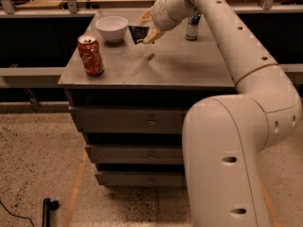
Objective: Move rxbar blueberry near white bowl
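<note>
The white bowl (111, 28) stands at the back left of the grey cabinet top (180, 65). My gripper (147, 27) is just right of the bowl, a little above the top. It is opening around the rxbar blueberry (139, 33), a dark navy flat bar that sticks out from the fingers toward the bowl. The bar hangs close to the bowl's right side without touching it.
An orange-red soda can (91, 55) stands at the front left of the top. A tall blue-and-silver can (191, 27) stands at the back, partly behind my arm. My arm's white body fills the right side. Drawers (151, 122) are below.
</note>
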`<state>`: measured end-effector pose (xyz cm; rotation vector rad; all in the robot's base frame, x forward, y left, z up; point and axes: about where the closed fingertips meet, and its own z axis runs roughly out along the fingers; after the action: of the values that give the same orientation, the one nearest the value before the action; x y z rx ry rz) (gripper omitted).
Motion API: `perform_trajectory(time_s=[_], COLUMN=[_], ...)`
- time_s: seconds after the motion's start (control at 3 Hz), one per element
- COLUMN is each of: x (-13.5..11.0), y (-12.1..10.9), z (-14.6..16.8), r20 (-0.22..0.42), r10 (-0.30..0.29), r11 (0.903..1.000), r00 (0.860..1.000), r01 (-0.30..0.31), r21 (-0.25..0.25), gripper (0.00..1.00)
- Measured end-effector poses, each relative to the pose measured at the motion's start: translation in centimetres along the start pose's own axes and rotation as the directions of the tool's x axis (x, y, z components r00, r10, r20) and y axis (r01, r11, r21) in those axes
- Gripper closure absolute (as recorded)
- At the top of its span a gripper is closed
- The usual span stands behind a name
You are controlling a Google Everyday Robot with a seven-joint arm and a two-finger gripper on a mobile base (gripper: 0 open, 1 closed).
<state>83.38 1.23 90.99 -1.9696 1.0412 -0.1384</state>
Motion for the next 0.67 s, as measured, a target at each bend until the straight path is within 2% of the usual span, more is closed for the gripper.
perform_trajectory(time_s=[0.67], x=[-0.7], y=[-0.7], z=[3.0], r20=[0.011], r10=[-0.022], r11=[0.9993], r00=[1.000], r01=[0.022], r21=[-0.030], gripper=[0.36])
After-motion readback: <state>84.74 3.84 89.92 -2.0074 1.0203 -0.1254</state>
